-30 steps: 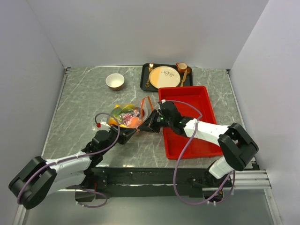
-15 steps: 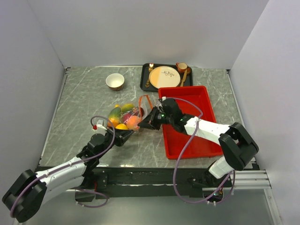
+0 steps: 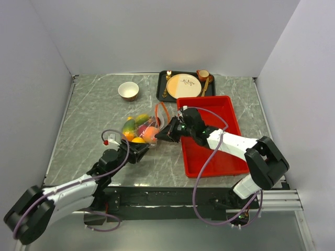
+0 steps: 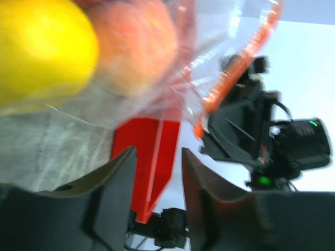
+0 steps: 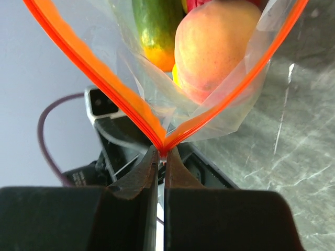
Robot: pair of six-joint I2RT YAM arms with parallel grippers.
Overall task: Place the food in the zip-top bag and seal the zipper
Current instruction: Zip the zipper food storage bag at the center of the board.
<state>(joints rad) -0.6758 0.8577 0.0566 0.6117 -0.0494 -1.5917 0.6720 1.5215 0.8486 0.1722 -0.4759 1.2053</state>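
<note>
Over the last second the right gripper (image 5: 162, 152) has been carrying its end of the zipper (image 5: 89, 68) a little farther from the robot. The bag (image 3: 140, 128) is creeping with it across the table (image 3: 89, 115), just left of the tray (image 3: 212, 157). The jaws are squeezing nearly closed on the corner where the two orange strips are meeting. Beyond that pinch the strips are still spreading into a wide V, so the mouth is standing open, not sealed. The peach (image 5: 214, 47) and the mango (image 5: 157, 23) are lying inside just past the opening, and the lemon (image 4: 36, 52) is pressing against the film at the bag's near end. No fruit is showing loose on the table, so loading is looking finished. The left gripper (image 4: 157, 157) is meanwhile edging forward after the bag. Its fingers (image 4: 112, 198) are standing a narrow way apart with nothing between them, sitting just under the bag's near end rather than gripping it. The sealing step, then, is only beginning: one end is being anchored, the slider is not showing plainly, and the rest of the bag is lying unheld. A pull along the strip is likely dragging the whole bag unless the left fingers are clamping it first.
</note>
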